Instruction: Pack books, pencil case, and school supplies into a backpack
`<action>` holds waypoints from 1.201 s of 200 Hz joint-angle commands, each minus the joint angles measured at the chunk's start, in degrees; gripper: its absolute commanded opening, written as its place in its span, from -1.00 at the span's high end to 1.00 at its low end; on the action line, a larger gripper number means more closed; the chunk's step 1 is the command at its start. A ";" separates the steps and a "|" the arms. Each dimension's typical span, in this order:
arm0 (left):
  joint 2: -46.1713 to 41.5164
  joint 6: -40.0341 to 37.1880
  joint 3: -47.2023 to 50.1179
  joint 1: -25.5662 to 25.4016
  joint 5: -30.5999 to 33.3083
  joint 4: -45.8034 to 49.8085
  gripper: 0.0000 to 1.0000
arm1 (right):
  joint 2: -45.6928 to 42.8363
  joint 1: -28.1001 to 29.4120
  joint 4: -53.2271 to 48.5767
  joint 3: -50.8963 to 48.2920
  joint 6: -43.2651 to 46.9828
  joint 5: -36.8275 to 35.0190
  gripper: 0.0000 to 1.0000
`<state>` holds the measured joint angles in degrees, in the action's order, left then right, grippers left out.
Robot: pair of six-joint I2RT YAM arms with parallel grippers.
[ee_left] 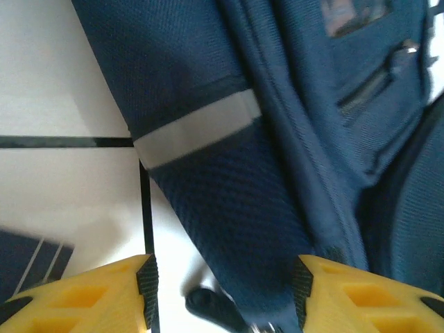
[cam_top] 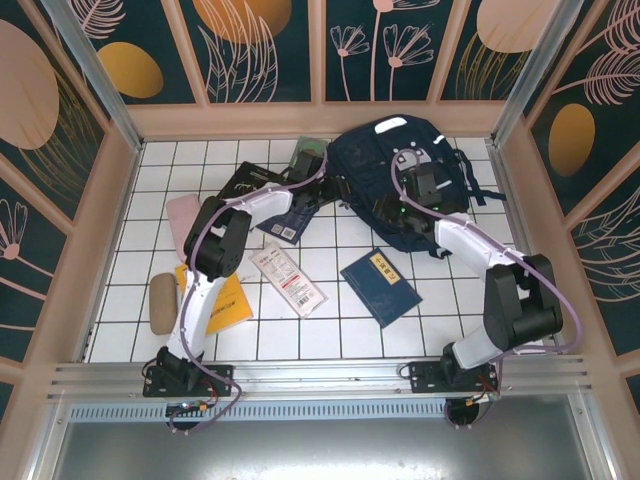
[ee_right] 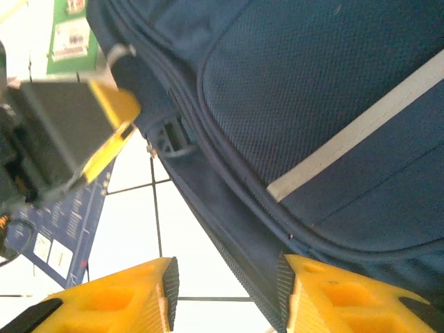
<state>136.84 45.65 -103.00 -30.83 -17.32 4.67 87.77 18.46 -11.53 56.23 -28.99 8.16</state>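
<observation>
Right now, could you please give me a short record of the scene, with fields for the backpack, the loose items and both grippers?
backpack: navy, lying on the tiled table, far right
books outside it: green book and black book to its left; far navy book beside the black book; near navy book in front; yellow-orange book near left
supplies packet: white, between yellow-orange book and near navy book
left gripper: jaws apart, backpack fabric between them
right gripper: jaws apart at the backpack's edge, not clamped
</observation>
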 commanded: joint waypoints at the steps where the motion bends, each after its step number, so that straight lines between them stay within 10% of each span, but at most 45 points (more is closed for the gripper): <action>1: 4.36 0.42 -5.98 0.42 -2.40 0.70 -0.04 | 2.75 0.56 2.30 -1.73 -0.70 -0.77 0.11; 23: 7.10 2.68 -8.17 0.41 -3.67 -0.02 0.18 | 4.69 -0.88 0.71 -1.33 0.90 -4.55 0.13; 49: 5.53 3.90 -6.06 0.40 -3.57 -1.26 1.00 | 5.37 -4.94 0.49 -1.22 3.33 -6.57 0.13; 154: -10.36 14.34 10.69 -9.32 2.05 -11.25 1.00 | -1.11 -13.96 5.59 -2.85 6.48 -5.60 0.12; 240: 1.40 6.47 -0.34 -7.90 2.94 -5.14 1.00 | -9.72 -1.36 10.03 -11.57 4.89 -2.20 0.11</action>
<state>134.61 54.59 -100.18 -39.27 -13.02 0.64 77.03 13.02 -3.57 47.48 -23.24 3.66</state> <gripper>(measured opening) 0.048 0.448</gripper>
